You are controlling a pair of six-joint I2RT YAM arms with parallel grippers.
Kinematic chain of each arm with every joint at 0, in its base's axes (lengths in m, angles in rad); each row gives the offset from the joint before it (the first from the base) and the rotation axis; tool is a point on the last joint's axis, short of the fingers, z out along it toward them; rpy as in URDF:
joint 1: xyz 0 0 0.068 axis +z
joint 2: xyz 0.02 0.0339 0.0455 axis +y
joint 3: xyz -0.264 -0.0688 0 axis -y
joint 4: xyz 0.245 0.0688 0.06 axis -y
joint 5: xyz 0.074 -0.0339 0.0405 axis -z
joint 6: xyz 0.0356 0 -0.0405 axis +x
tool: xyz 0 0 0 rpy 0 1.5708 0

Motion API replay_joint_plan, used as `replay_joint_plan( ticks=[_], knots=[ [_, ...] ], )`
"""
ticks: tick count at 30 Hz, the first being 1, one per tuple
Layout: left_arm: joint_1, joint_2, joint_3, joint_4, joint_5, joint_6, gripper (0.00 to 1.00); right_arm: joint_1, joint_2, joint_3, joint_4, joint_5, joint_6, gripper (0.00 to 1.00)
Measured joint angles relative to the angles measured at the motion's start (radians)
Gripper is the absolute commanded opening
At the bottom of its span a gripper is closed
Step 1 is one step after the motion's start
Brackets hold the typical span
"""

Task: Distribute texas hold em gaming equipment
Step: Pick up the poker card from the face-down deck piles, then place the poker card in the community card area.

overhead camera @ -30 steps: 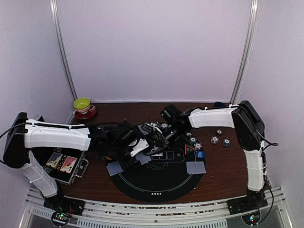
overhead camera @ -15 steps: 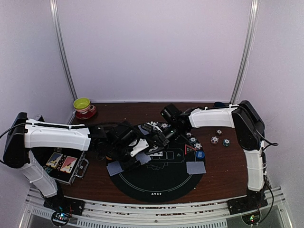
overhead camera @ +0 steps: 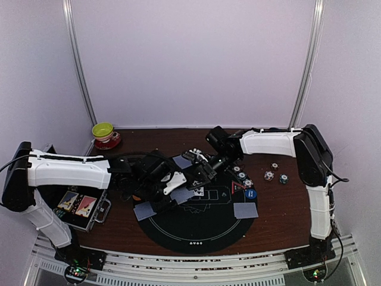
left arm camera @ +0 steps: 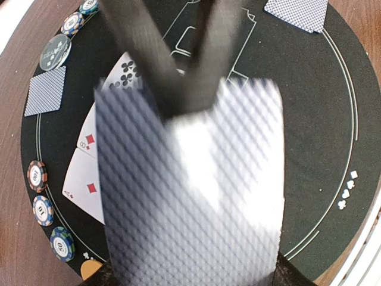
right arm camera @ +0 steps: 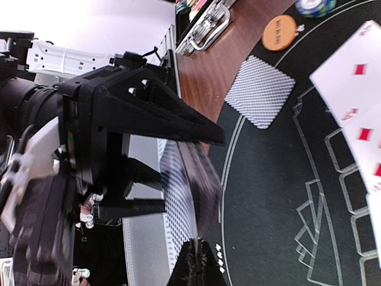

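My left gripper [overhead camera: 169, 187] is shut on a deck of grey-blue-backed cards [left arm camera: 190, 190] and holds it over the left part of the round black mat [overhead camera: 199, 229]. At the deck's far edge my right gripper [overhead camera: 199, 174] is shut on one blurred card [right arm camera: 202, 185], which is pinched edge-on at its fingertips [right arm camera: 199, 247]. Face-up cards [left arm camera: 89, 173] lie on the mat under the deck. Face-down cards [overhead camera: 146, 210] [overhead camera: 245, 210] lie at the mat's sides. Striped chips [overhead camera: 241, 176], a blue disc [overhead camera: 250, 193] and a red triangle [overhead camera: 237, 187] sit at the right. An orange disc [right arm camera: 280, 31] lies at the mat's left.
An open metal case [overhead camera: 80, 205] with cards lies at the left near my left arm. A yellow-green bowl [overhead camera: 103, 130] on a red saucer stands at the back left. Loose chips [overhead camera: 269, 176] [overhead camera: 283, 178] lie on the wood right of the mat.
My right gripper's jaws have closed on a card at the deck's edge. The left gripper still holds the deck in about the same place.
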Motion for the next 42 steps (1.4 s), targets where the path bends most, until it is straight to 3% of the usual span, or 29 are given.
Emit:
replay_joint_plan(
  ticks=[8, 13, 18, 26, 42],
  knots=[
    [0.0, -0.011, -0.016, -0.024, -0.008, 0.0, 0.66, -0.127, -0.024, 0.031, -0.229, 0.045, -0.221, 0.0],
    [0.0, -0.011, -0.018, -0.035, -0.009, 0.0, 0.66, -0.156, -0.017, 0.112, -0.476, 0.108, -0.43, 0.0],
    [0.0, -0.011, -0.018, -0.035, -0.007, 0.0, 0.66, -0.177, 0.011, 0.174, -0.592, 0.18, -0.539, 0.0],
    [0.0, -0.011, -0.018, -0.035, -0.006, 0.0, 0.66, -0.196, 0.079, 0.204, -0.644, 0.388, -0.582, 0.0],
    [0.0, -0.011, -0.018, -0.035, -0.005, 0.0, 0.66, -0.188, 0.288, 0.506, -0.685, 0.704, -0.604, 0.0]
  ],
)
